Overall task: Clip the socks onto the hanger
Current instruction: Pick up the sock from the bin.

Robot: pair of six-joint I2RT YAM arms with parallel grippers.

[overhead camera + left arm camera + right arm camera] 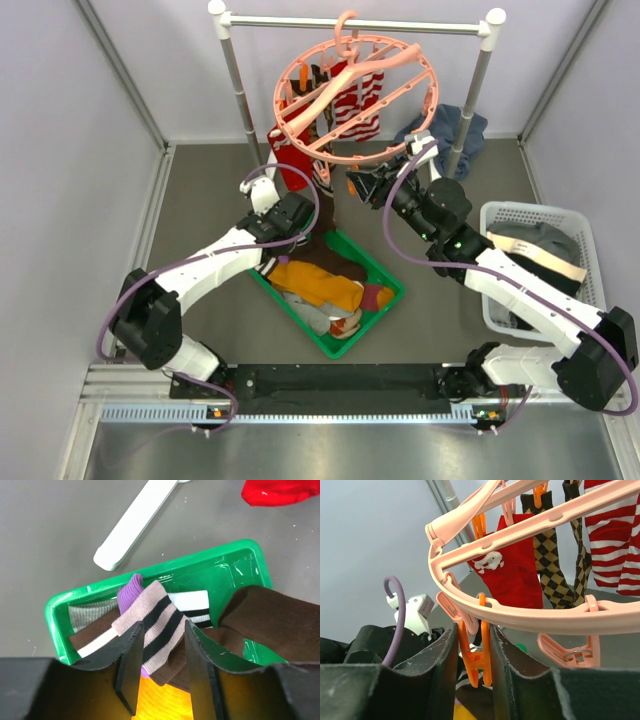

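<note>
**Left gripper** (162,625): the fingers stand apart with nothing between them, directly above a pink-and-black striped sock (155,607) with a purple cuff. This sock lies in the green tray (220,555) among other socks. A dark brown sock (275,625) covers the tray's 3 o'clock side in the left wrist view.

**Right gripper** (472,630): the fingers are closed on an orange clip (475,665) that hangs from the lower rim of the salmon-pink hanger (520,614). From the clip's 12 to 2 o'clock, a red sock (520,575), an argyle sock (552,565) and a red-and-white striped sock (615,535) hang from the hanger.

**Top view:** the hanger hangs by its hook from the silver rail (400,27), at 12 o'clock from the tray. A white basket (590,215) stands at the tray's 3 o'clock.
</note>
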